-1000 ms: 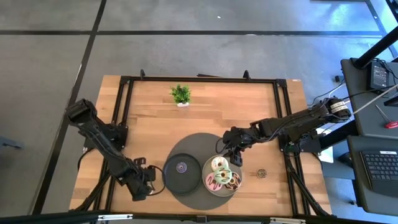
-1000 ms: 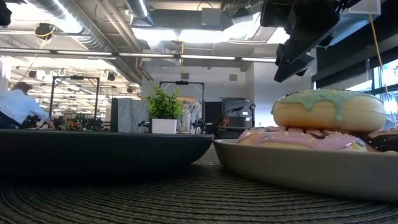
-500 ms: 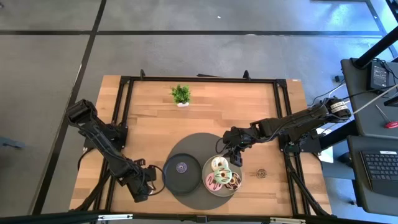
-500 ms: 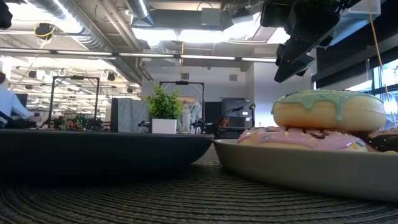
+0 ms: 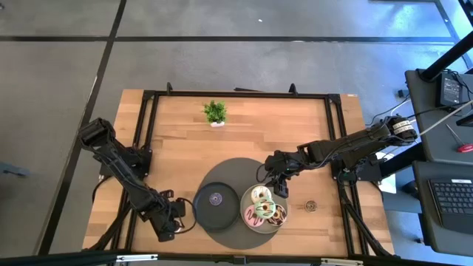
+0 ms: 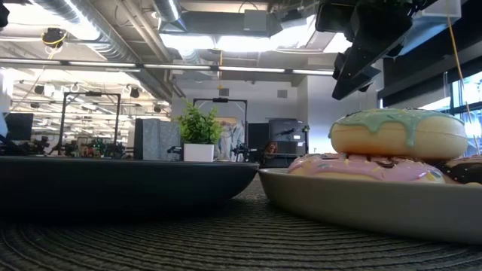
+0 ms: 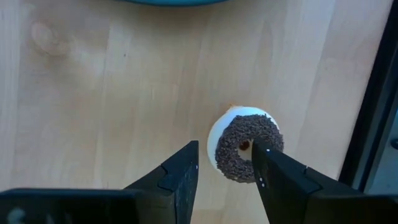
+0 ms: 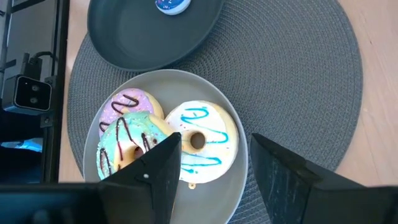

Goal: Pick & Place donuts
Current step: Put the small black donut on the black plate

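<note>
Left gripper (image 7: 225, 171) open above the chocolate-sprinkled donut (image 7: 248, 147), one finger (image 7: 273, 177) covering its edge. Right gripper (image 8: 214, 165) open, empty, above the white donut (image 8: 200, 143).

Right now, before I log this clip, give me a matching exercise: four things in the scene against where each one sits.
Things:
1. white donut
2. chocolate sprinkle donut
3. potted plant
4. tiny purple donut

Places:
A. on the bare wood under the left end effector
B. in the dark plate
C. at the table's far edge
D. on the light grey plate, below the right end effector

Pairs: 1-D, 2-A, 3-C, 4-B
</note>
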